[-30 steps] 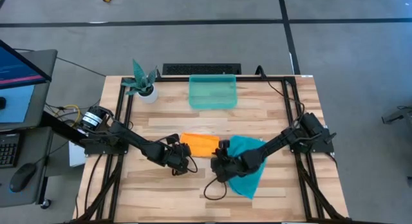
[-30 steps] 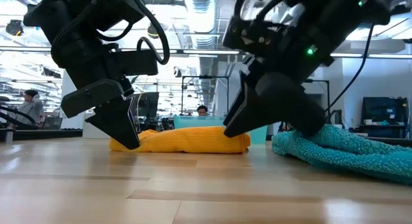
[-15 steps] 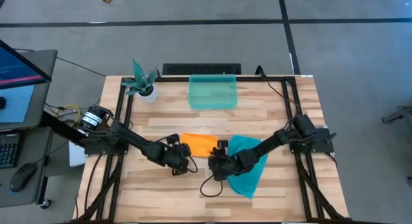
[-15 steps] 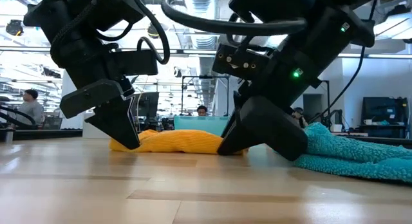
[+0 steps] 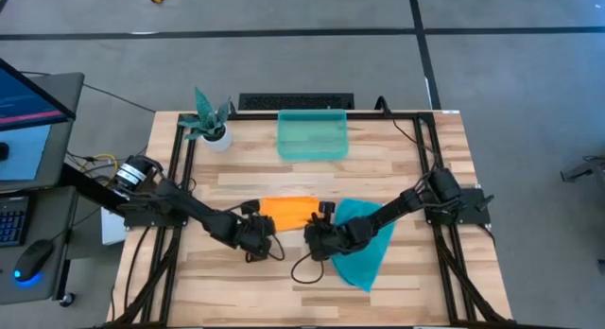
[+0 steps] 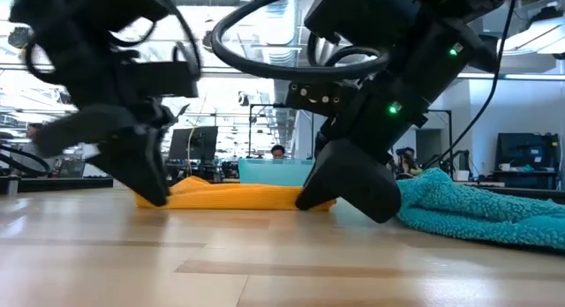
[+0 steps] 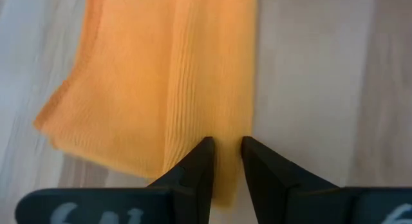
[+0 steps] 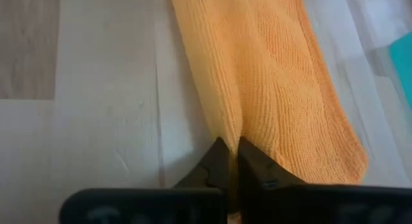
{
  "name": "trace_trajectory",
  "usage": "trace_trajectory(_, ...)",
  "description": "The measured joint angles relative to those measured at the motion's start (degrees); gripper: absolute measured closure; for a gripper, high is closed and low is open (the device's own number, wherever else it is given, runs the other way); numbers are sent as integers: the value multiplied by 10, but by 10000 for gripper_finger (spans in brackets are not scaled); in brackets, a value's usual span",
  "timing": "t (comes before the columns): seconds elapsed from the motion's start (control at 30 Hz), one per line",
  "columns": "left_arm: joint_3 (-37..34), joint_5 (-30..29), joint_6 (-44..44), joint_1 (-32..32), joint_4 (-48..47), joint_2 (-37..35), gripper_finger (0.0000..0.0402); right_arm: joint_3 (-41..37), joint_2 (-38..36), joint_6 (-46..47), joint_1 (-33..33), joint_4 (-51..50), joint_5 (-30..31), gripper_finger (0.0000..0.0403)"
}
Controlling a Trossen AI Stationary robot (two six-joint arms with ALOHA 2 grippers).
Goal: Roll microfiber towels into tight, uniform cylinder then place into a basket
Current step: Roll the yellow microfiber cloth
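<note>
My left gripper (image 5: 260,236) sits low on the tabletop (image 5: 397,159) at the near left corner of the orange towel (image 5: 289,212); its fingers (image 7: 193,169) are clamped on the towel's edge, a thin strip of cloth pinched between them. My right gripper (image 5: 317,236) is at the towel's near right corner, fingers (image 8: 215,161) drawn together on a fold of the orange cloth; the fabric rises in a small ridge right at the tips. The orange towel lies flat and rumpled in the middle of the tabletop, stretched between my two grippers. The teal towel (image 5: 364,244) lies crumpled just right of it, partly under my right arm, touching or nearly touching the orange one; I cannot tell which. The basket (image 5: 313,135) stands at the far edge, well apart from both towels; a potted plant (image 5: 209,121) stands to its left, near the far left corner.
</note>
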Motion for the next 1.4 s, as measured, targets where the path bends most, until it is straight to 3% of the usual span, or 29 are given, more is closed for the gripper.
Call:
trace_trajectory(0.33, 0, -34, -9, -54, -62, -32, 326, 38, 2, 18, -1, -19, -61, 391)
trace_trajectory(0.5, 2, -89, -31, -75, -102, -33, 326, 54, 2, 22, 0, -31, -99, 377)
trace_trajectory(0.7, 33, -166, -89, -98, -196, -33, 326, 59, 1, 21, 0, -28, -137, 394)
trace_trajectory(0.83, 40, -236, -94, -103, -190, -34, 326, 59, 0, 22, 0, -26, -160, 387)
trace_trajectory(1.0, 31, -212, -54, -77, -140, -34, 326, 60, 0, 22, 1, -26, -182, 379)
trace_trajectory(1.17, -3, -98, 39, -45, -25, -34, 326, 60, -6, 21, 2, -29, -208, 394)
trace_trajectory(1.4, -43, -40, 68, -11, 55, -34, 326, 57, -25, 23, 9, -55, -235, 380)
